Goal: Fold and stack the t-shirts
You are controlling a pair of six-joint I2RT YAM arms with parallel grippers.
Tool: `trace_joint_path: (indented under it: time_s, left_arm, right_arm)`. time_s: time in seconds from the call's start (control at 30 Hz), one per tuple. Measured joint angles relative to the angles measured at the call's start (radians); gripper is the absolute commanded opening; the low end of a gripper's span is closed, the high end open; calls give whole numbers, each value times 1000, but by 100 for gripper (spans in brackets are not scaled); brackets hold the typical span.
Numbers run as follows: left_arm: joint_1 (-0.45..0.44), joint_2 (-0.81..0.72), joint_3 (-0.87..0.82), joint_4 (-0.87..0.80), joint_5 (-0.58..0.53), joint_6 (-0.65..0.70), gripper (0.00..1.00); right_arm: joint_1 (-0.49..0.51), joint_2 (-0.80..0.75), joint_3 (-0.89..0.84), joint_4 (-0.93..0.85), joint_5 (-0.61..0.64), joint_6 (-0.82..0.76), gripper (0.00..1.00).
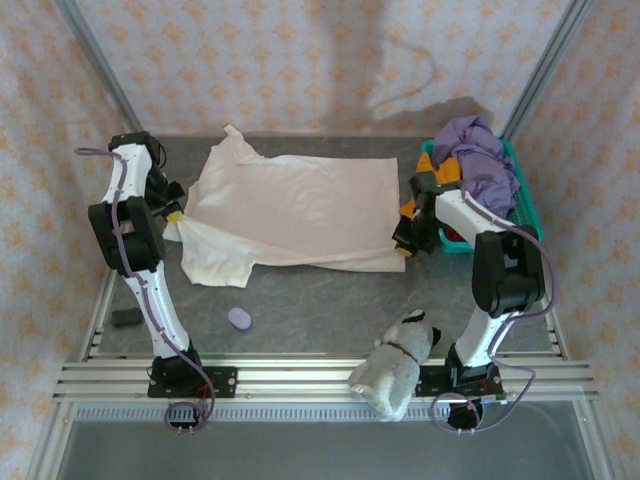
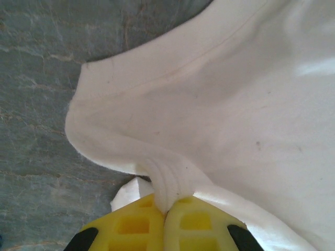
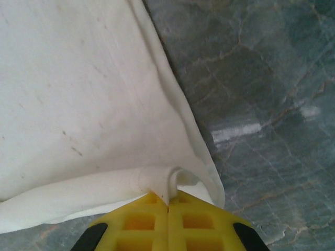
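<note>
A cream-white t-shirt (image 1: 290,210) lies spread across the middle of the grey table. My left gripper (image 1: 176,216) is shut on a bunched fold of the cream-white t-shirt (image 2: 220,99) at its left edge, the cloth pinched between the yellow fingertips (image 2: 131,225). At the shirt's lower right corner my right gripper (image 1: 403,250) is shut on a rolled bit of the hem (image 3: 157,180), with the cream cloth (image 3: 73,94) stretching away from it. A purple t-shirt (image 1: 480,155) and an orange one (image 1: 445,175) are heaped in the basket at the right.
The teal basket (image 1: 529,205) stands at the right wall, close behind my right arm. A grey-white plush toy (image 1: 398,365) lies at the near edge. A small lilac object (image 1: 239,318) and a dark flat object (image 1: 126,318) lie near the left arm's base.
</note>
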Motion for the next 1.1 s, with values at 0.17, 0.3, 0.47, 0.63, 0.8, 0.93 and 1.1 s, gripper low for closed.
trace_joint_path:
  time_s: [0.17,0.3,0.47,0.63,0.8,0.93,1.1]
  left_arm:
    - [1,49,64,-27,0,-5,0]
    - [1,106,98,-41,0,-4,0]
    - [1,154,139,-56,4,-5,0]
    - [1,154,153,-62,28,-13,0]
    - [1,154,159,-61,72,-35,0]
    - [1,154,159,-58,77,-54,1]
    - [1,154,159,-55,79,-61,24]
  right_arm:
    - [-21,18,9,11,7,0,0]
    - [-38,41,36,14,20,0,0]
    - [-40,67,74,24,16,0,0]
    - [-41,74,113,31,12,0,0]
    - [-41,95,138,42,13,0,0]
    - [-40,113,146,48,16,0,7]
    - [-40,129,153,51,16,6,25]
